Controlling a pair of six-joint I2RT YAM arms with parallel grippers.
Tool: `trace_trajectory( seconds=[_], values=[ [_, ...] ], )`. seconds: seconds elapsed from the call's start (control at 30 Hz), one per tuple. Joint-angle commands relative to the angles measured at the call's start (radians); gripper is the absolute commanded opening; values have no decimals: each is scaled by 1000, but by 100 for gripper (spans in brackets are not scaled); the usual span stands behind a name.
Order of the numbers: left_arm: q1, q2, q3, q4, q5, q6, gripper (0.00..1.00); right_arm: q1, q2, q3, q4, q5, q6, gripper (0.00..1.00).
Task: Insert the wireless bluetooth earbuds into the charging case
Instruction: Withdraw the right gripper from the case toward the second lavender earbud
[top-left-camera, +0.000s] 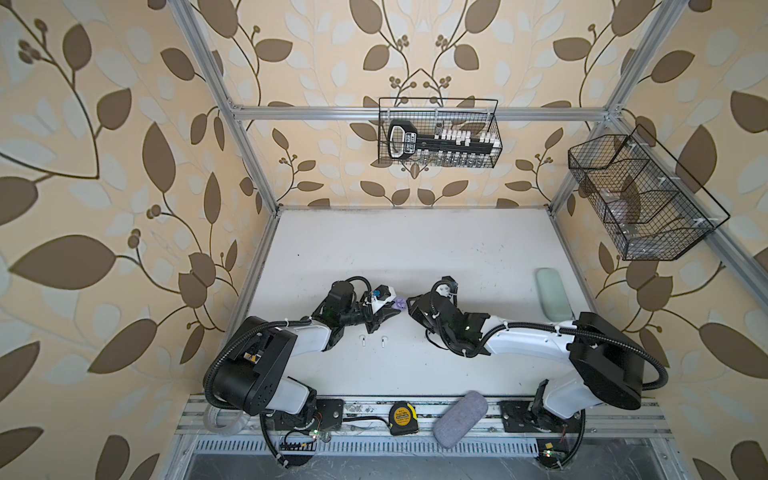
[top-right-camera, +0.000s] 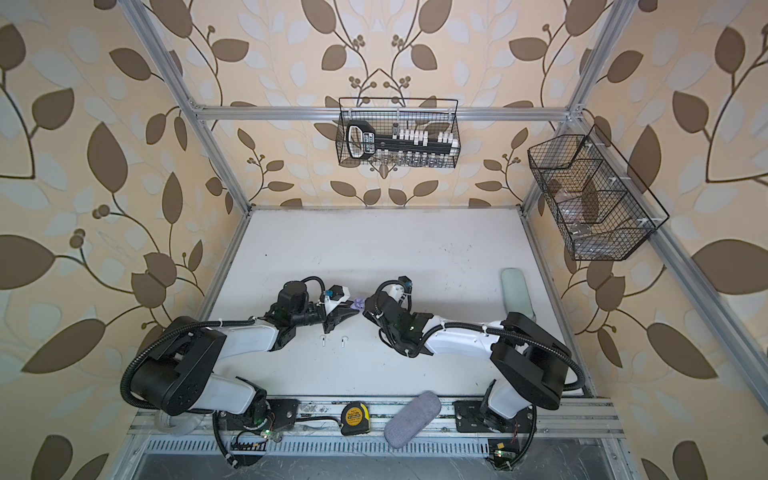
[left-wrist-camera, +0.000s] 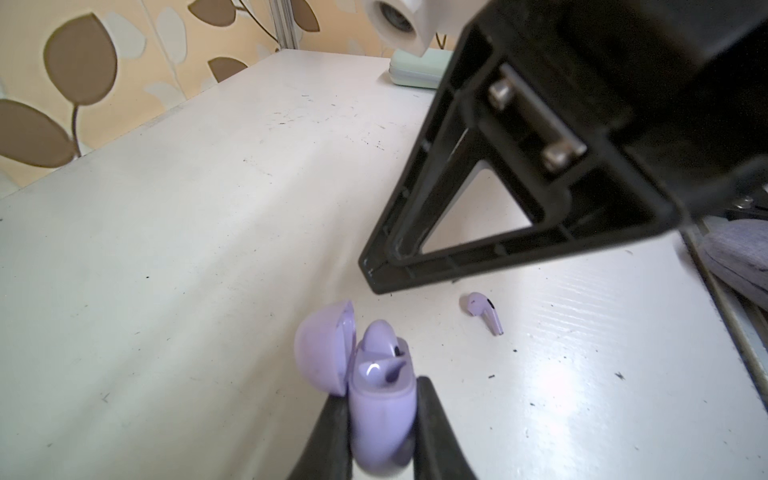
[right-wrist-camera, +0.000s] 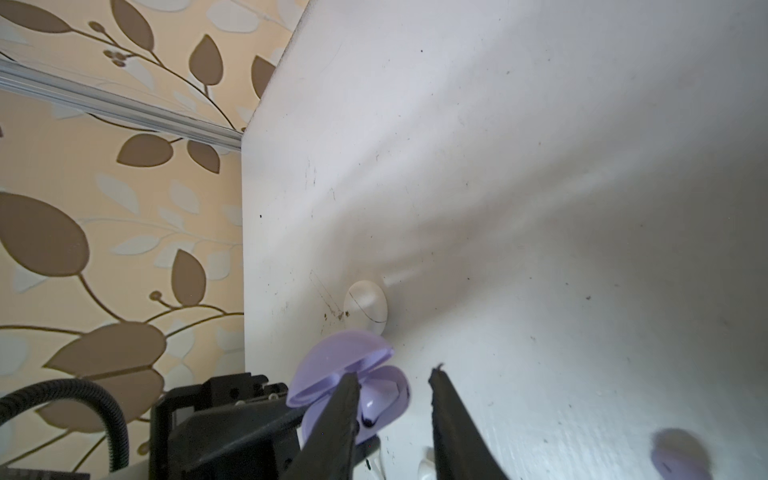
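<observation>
Left wrist view: my left pincer (left-wrist-camera: 380, 388) is clamped on the open case (left-wrist-camera: 382, 428), holding it steady mid bench (left-wrist-camera: 187, 249) for loading; one earbud (left-wrist-camera: 379, 334) sits inside. My right pincer (right-wrist-camera: 394, 374) stands apart just beside it. A second earbud (left-wrist-camera: 484, 311) lies loose to its right.
</observation>
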Motion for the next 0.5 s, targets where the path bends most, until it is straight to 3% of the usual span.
trace_trajectory(
  seconds=[0.0,0.3,0.47],
  values=[
    [11,-4,-5,40,35,8,0,-1,-57,32,-169,32,-67,31],
    [11,-4,-35,63,70,56,0,-8,-86,114,-479,-13,-243,31],
    [11,-10,-54,87,84,71,0,-2,-76,122,-561,-33,-266,31]
  ],
)
